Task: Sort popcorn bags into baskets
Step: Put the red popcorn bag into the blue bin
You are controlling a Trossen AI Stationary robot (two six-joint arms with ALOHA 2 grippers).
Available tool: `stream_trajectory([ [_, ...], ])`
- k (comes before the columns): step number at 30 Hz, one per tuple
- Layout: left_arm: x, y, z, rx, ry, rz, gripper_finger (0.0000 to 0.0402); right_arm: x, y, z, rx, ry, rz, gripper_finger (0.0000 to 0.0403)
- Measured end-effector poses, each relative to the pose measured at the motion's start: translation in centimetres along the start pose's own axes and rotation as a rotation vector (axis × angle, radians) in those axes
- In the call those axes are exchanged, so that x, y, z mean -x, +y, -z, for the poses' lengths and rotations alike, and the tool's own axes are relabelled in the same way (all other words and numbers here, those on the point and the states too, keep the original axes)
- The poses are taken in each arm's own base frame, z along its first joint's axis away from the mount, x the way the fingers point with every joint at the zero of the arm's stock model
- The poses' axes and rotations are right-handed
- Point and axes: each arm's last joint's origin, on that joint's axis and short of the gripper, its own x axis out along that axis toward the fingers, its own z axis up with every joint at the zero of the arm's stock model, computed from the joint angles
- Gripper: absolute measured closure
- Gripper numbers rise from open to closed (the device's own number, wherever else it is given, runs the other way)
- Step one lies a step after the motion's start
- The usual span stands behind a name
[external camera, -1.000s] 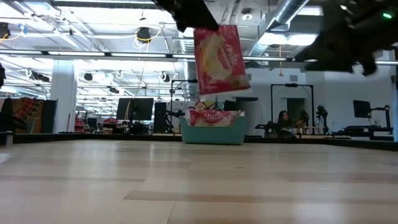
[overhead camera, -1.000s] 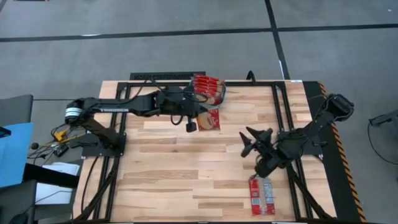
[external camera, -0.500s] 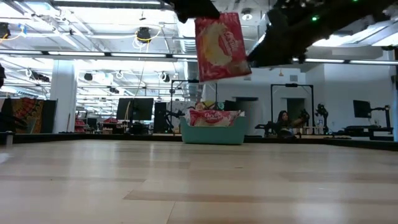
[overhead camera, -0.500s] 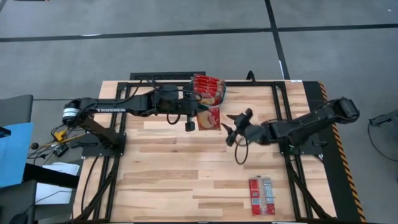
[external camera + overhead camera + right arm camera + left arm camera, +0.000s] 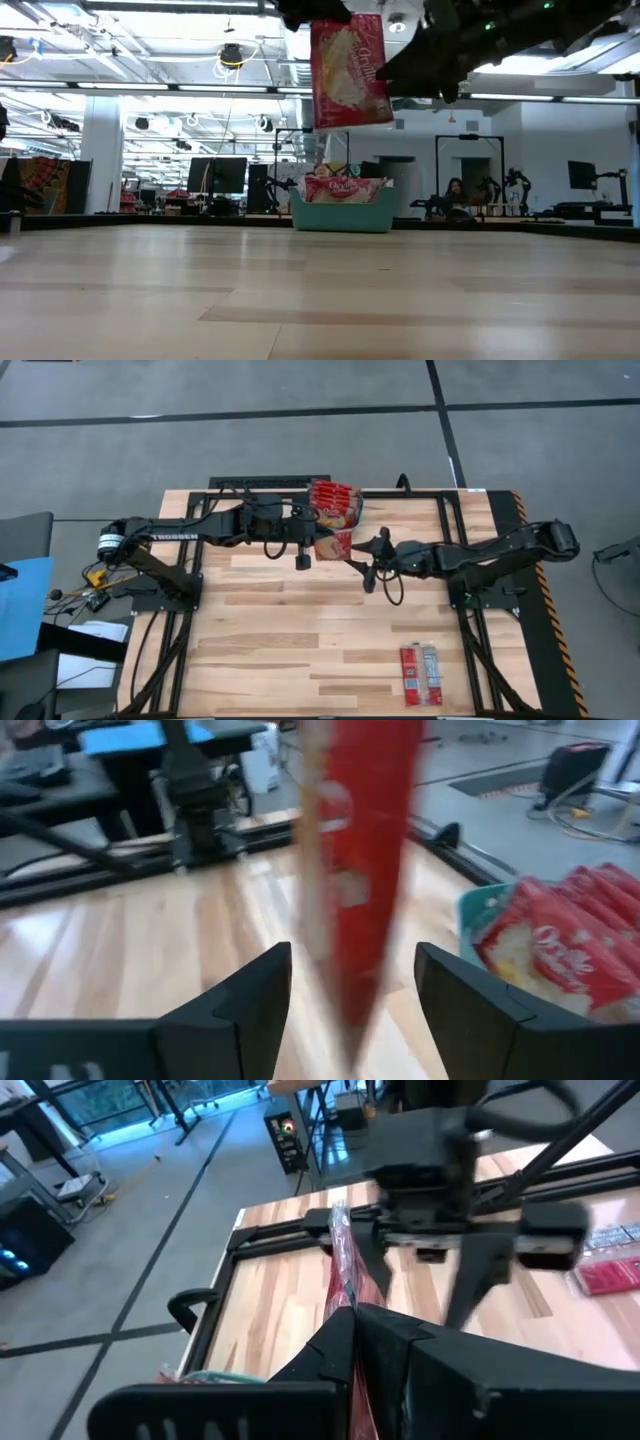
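Note:
A red popcorn bag point(image 5: 348, 72) hangs high over the table, just on the near side of the teal basket point(image 5: 342, 217), with my left gripper point(image 5: 312, 544) shut on it. The basket point(image 5: 358, 510) stands at the table's far edge, and several red bags point(image 5: 560, 950) are piled in it. My right gripper point(image 5: 350, 1005) is open and level. It has come in from the table's right, and its fingers stand on either side of the hanging bag's lower part point(image 5: 358, 890) without touching it. Another popcorn bag point(image 5: 421, 673) lies flat near the front right. My left gripper pinches the hanging bag's top edge point(image 5: 343, 1285) between its two shut fingers, coming in about level from the table's left. The bag hangs below the fingers, slightly tilted and lifted clear of the table and the basket.
Black metal frame rails point(image 5: 450, 530) run along the table's far edge and down its left and right sides. Bare wooden tabletop point(image 5: 280, 630) fills the middle and the near left.
My right gripper has swung from the table's right near side up and toward the far left, turning level, until its open fingers straddle the hanging bag. The bag has stayed in my left gripper's hold, swaying only slightly.

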Motion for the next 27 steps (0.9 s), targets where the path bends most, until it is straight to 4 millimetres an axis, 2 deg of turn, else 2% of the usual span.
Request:
stream_trajectory([
  [9, 0.1, 0.0, -0.3, 0.017, -0.034, 0.041, 0.0401, -0.5, -1.0, 0.0, -0.028, 0.007, 0.025, 0.0217],
  [11, 0.1, 0.0, -0.3, 0.024, -0.040, 0.041, 0.0401, -0.5, -0.9, 0.0, -0.025, 0.011, -0.010, 0.0250],
  [17, 0.2, 0.1, -0.8, 0.037, -0.088, 0.029, 0.0401, -0.7, -1.1, -0.7, 0.054, 0.003, -0.071, 0.0381],
  [20, 0.2, 0.1, -0.7, 0.035, -0.077, 0.027, 0.0401, -0.9, -1.2, -1.4, 0.068, 0.052, -0.130, 0.0386],
  [23, 0.2, 0.0, 0.0, 0.025, 0.005, 0.026, 0.0399, -0.9, -1.3, -2.0, 0.104, 0.185, -0.119, 0.0394],
  [27, 0.3, 0.0, 1.4, 0.000, 0.152, -0.011, 0.0361, -0.3, -1.2, -3.6, 0.188, 0.358, -0.106, 0.0396],
])
